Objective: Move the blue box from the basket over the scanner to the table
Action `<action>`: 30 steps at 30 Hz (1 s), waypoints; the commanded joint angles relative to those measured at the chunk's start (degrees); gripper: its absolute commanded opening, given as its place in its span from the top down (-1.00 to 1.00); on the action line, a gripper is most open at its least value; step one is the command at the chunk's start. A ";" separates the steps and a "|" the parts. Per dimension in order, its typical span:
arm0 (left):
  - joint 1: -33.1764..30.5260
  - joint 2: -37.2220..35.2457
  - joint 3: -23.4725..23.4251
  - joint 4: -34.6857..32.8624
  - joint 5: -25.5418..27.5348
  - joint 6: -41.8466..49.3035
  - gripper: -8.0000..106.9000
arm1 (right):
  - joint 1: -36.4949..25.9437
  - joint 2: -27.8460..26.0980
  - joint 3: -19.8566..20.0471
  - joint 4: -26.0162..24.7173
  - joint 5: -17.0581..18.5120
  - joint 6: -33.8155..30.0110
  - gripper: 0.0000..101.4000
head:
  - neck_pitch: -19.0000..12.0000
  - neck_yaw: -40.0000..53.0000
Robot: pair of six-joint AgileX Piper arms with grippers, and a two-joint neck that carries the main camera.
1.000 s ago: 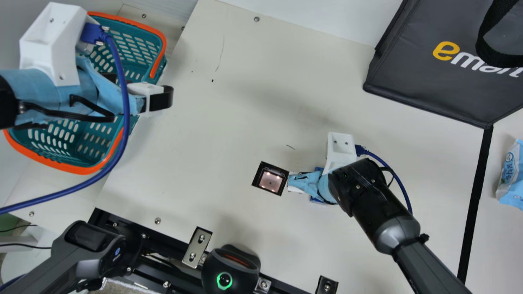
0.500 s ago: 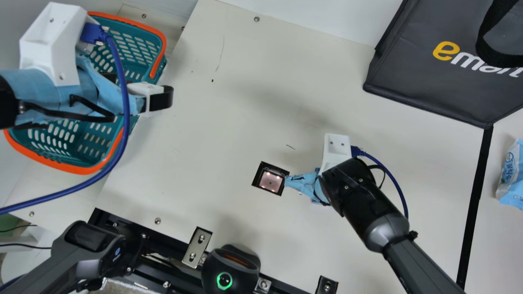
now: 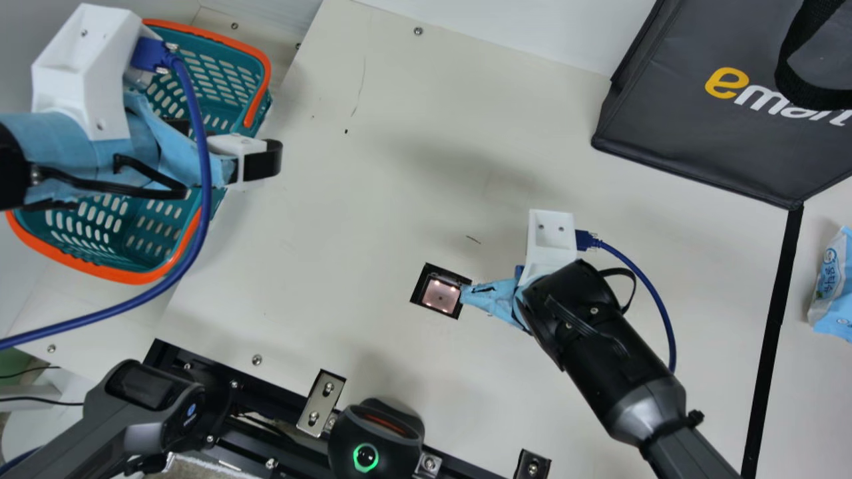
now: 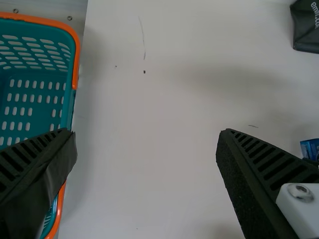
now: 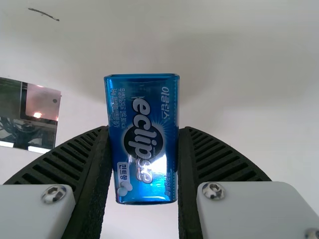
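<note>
Cream tabletop [image 3: 346, 199] surrounds your scanner [image 3: 440, 295]. Near the scanner, your right claw [image 3: 468, 293] grips the blue box [image 5: 143, 139]; your left claw [image 3: 223, 142] is open, well apart from the scanner.

Open tabletop [image 3: 359, 199] stretched between left gripper [image 3: 219, 145] and right gripper [image 3: 464, 293]; the basket [image 3: 267, 70] obstructed room below the left one.

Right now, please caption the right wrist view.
Shiny blue rectangular box held between the black ribbed fingers of the right gripper.

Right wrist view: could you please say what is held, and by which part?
A shiny blue box, by its long sides, in the right hand.
</note>
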 commanded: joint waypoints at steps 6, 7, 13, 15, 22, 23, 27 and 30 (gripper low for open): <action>0.00 0.00 0.00 0.00 0.00 0.00 -0.71 | -3.33 -2.27 0.04 2.13 -0.22 -4.31 1.00 | -1.75 -11.00; 0.00 0.00 0.00 0.00 0.00 0.00 -0.71 | -4.31 -2.68 0.17 2.76 -0.32 -5.43 1.00 | -1.75 -12.34; 0.00 0.00 0.00 0.00 0.00 0.00 -0.71 | -12.23 -5.35 1.51 7.35 -1.09 -13.67 1.00 | -1.75 -18.98; 0.00 0.00 0.00 0.00 0.00 0.00 -0.71 | -15.43 -6.18 1.95 8.99 -1.19 -16.60 1.00 | -1.75 -18.98; 0.00 0.00 0.00 0.00 0.00 0.00 -0.71 | -28.02 -8.67 3.54 13.67 -0.41 -26.61 1.00 | -1.75 -18.98; 0.00 0.00 0.00 0.00 0.00 0.00 -0.71 | -29.95 -8.94 3.75 14.17 -0.22 -28.02 1.00 | -1.75 -18.98; 0.00 0.00 0.00 0.00 0.00 0.00 -0.71 | -37.33 -9.87 4.61 15.56 0.42 -33.18 1.00 | -1.75 -18.98; 0.00 0.00 0.00 0.00 0.00 0.00 -0.71 | -42.81 -10.29 5.03 16.23 0.83 -36.90 1.00 | -1.75 -18.98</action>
